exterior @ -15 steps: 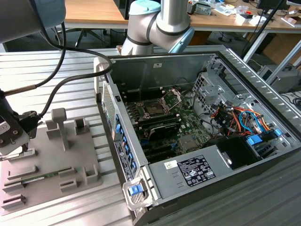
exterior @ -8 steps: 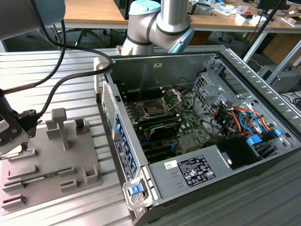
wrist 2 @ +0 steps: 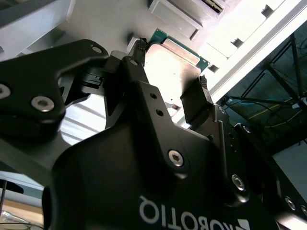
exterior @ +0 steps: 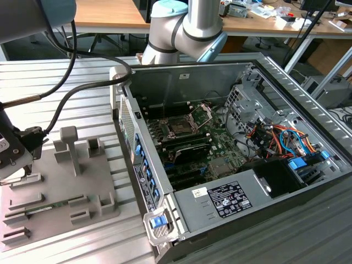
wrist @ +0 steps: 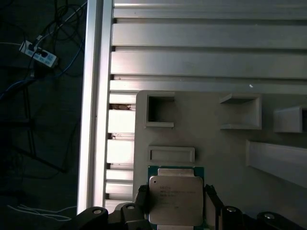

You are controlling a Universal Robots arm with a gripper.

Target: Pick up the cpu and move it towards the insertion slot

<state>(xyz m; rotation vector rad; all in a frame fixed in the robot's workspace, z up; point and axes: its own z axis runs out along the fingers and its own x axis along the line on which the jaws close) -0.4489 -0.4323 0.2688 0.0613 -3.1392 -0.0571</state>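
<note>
Claw (wrist 2: 170, 67) is holding the chip (wrist: 175, 203) wide by two opposite edges, just over the grey tray (wrist: 211, 143) near its corner. Socket (exterior: 181, 127) sits well apart from the tray. Risk: the edge grip is thin, so the chip could tilt, slip and drop onto the tray.

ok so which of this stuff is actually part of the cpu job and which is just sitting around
Part of the job: cpu, fingers closed on its two edges, insertion slot in the open case.
Just lying about: grey tray, coloured cables, power supply.
</note>
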